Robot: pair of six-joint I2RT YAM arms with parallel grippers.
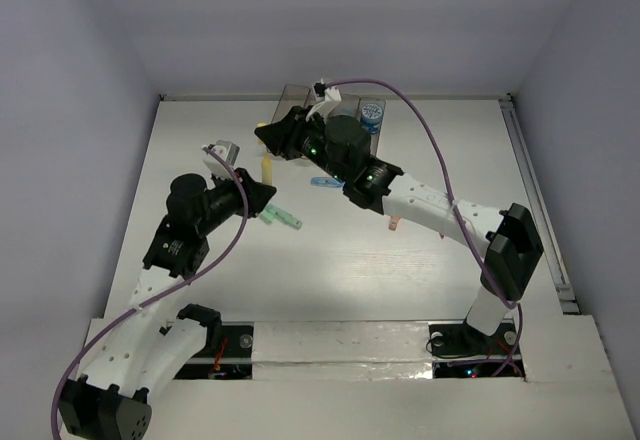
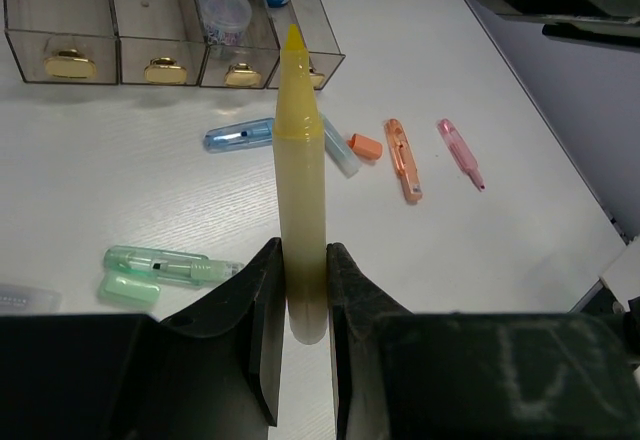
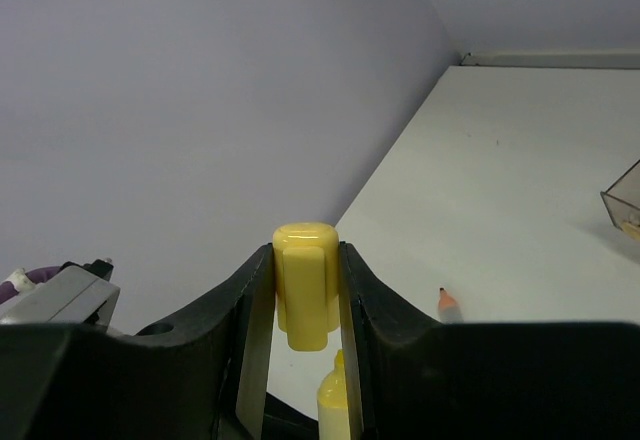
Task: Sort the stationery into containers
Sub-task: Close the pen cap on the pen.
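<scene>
— What surface and room do we have?
— We see a white tabletop [image 1: 400, 280] with a faint grain, and plain lilac-grey walls [image 1: 70, 110] around it.
— What can't we make out?
— From above, the right arm [image 1: 440, 210] hides most of the bins [image 2: 55, 10] at the far edge. An orange-tipped thing [image 3: 449, 305] we cannot name.
— Shapes and materials?
— The bins are boxy smoky plastic with gold tabs [image 2: 70, 63]. The left gripper [image 2: 303, 260] is clamped on the butt of a glossy, tapered yellow marker [image 2: 300, 180] above mid-table. The right gripper [image 3: 304, 255] pinches a blunt yellow cap [image 3: 305, 290] nearer the far edge. A green marker [image 2: 160, 263], a blue marker [image 2: 238, 137], an orange marker [image 2: 403, 158] and a pink marker [image 2: 460, 152] lie loose mid-table.
</scene>
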